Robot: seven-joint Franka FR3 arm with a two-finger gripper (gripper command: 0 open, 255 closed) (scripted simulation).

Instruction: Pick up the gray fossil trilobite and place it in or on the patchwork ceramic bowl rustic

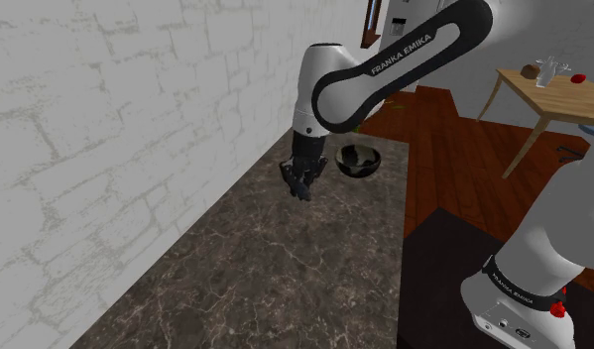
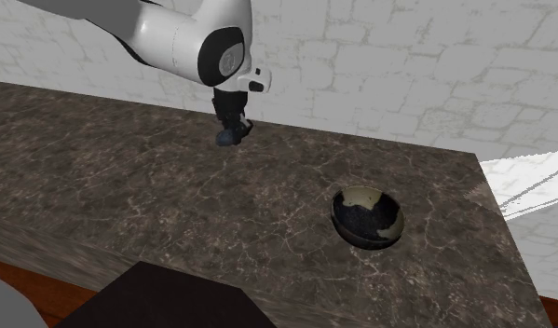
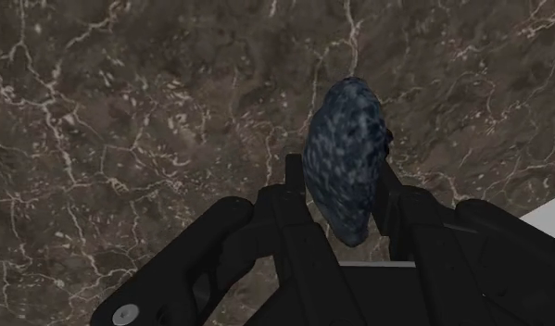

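Dark marble countertop (image 1: 285,268) beneath a white brick wall: gripper (image 1: 300,186) clasps the speckled grey-blue trilobite (image 3: 344,153) above the counter, well apart from the empty bowl (image 2: 360,199). Pick-up appears done; carry and placement remain.

The pincer (image 3: 342,185) seems to hide one end of the trilobite (image 3: 345,139) (mottled blue-grey).

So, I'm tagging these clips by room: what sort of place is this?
Probably a home kitchen: a dark marble counter against a white brick wall, a wooden floor and small table beyond.
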